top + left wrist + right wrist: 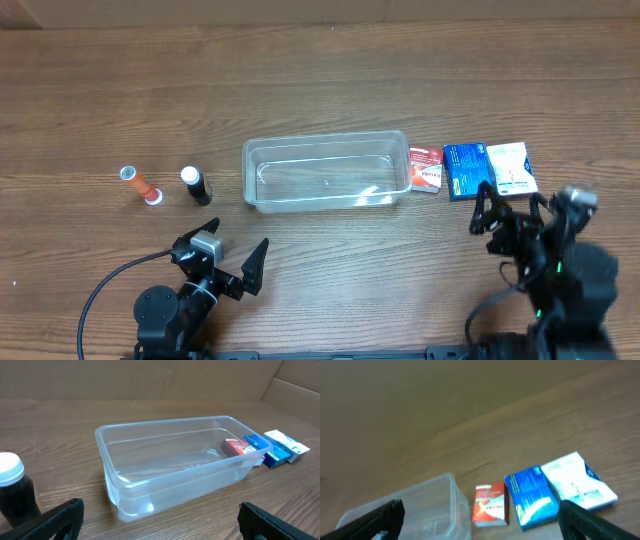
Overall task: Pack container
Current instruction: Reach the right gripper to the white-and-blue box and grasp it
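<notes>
Left jaws: spread wide and empty, low over the near-left of the desk (400,70) and facing the container (300,175). They look parked rather than working.
Right jaws: also parted with nothing between them, hovering just near of the blue box (466,171) and white box (510,167), probably lining up a first pick.
Container: mid-desk with its long side toward both arms, so I'd guess either arm can reach it. Nothing is inside.
Boxes: a red box (426,168) lies flat just beside the container's right end, with the blue and white ones in a row beyond it.
Left side: an orange tube (141,185) and a white-capped black bottle (196,186) are left of the container. The bottle looks upright.
Progress: packing not yet begun.
</notes>
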